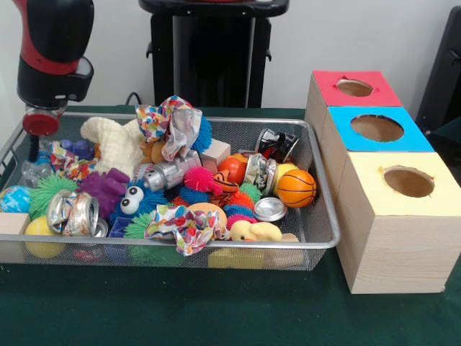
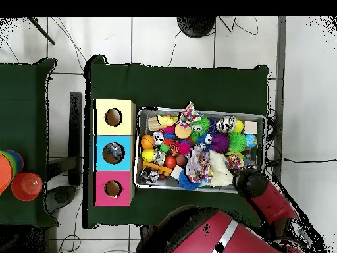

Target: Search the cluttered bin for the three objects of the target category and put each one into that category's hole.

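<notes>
The wire mesh bin (image 1: pixel 216 122) is full of toys, cans and paper wads; it also shows in the overhead view (image 2: pixel 264 141). A see-through crumpled bottle (image 1: pixel 29 173) lies in its far-left corner in the front view. No other bottle shows clearly among the clutter. My gripper (image 1: pixel 33 146) hangs from the red and black arm (image 1: pixel 54 50) just above that corner, over the bottle. In the overhead view the arm's end (image 2: pixel 249 182) covers the bin's lower-right corner and hides the gripper.
Three wooden boxes with round holes stand beside the bin: red (image 1: pixel 328 83), blue (image 1: pixel 342 137) and yellow (image 1: pixel 367 194). Something pale shows inside the blue box's hole (image 2: pixel 113 153). Crushed cans (image 1: pixel 72 213), patterned paper wads (image 1: pixel 184 225) and a small basketball (image 1: pixel 296 188) fill the bin.
</notes>
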You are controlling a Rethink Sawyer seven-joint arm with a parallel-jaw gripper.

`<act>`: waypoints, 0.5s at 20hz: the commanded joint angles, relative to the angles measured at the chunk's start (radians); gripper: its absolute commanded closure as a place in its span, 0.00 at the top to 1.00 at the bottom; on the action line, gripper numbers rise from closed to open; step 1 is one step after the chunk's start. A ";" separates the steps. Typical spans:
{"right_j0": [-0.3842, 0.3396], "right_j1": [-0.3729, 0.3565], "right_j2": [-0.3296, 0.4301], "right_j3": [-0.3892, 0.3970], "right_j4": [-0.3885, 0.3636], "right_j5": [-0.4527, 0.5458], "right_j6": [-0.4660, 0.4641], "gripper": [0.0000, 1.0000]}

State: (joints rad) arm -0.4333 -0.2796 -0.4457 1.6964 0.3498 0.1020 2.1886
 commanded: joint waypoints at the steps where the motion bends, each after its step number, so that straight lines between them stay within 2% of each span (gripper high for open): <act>1: -0.100 0.102 0.213 -0.047 0.062 0.035 0.160 1.00; 4: -0.158 0.087 0.286 -0.026 0.040 -0.004 0.142 1.00; 8: -0.290 0.074 0.461 0.017 -0.006 -0.057 0.109 1.00; 10: -0.281 0.076 0.453 0.014 -0.003 -0.053 0.118 1.00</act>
State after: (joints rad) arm -0.5965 -0.3285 -0.2869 1.7200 0.3562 0.1213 2.1889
